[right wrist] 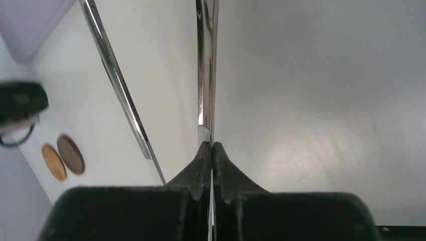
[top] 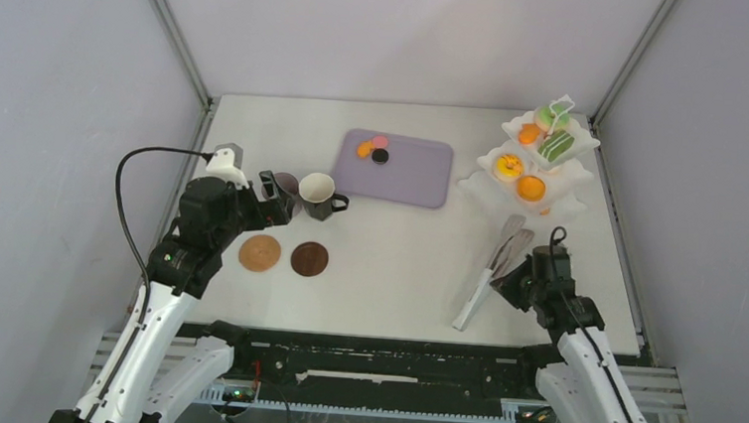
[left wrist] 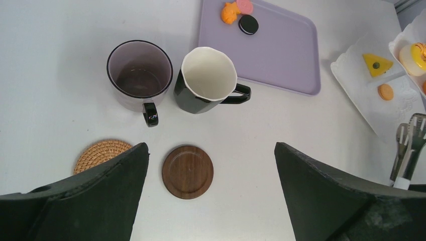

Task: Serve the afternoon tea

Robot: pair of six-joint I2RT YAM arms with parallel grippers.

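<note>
Left gripper (left wrist: 211, 149) wide, empty. Dark coaster (left wrist: 187, 171) between fingertips, woven coaster (left wrist: 100, 153) partly behind one finger. Mauve mug (left wrist: 139, 75), dark mug (left wrist: 207, 80) straight ahead beyond coasters, mauve mug's handle toward fingers; left arm nearer. Right gripper (right wrist: 211, 145) pinching tongs (right wrist: 206, 60), long axis running away.

On the table (top: 396, 273), the left mug (top: 286, 187) and right mug (top: 317, 194) stand just beside each other at my left. The left coaster (top: 259, 252) and right coaster (top: 309, 259) lie before them, nearer me. The tray (top: 418, 175) lies behind centre, with sweets (top: 373, 150) on its left end. The stand (top: 474, 184) sits far right, and my right gripper holds the tongs (top: 486, 274) before it.
</note>
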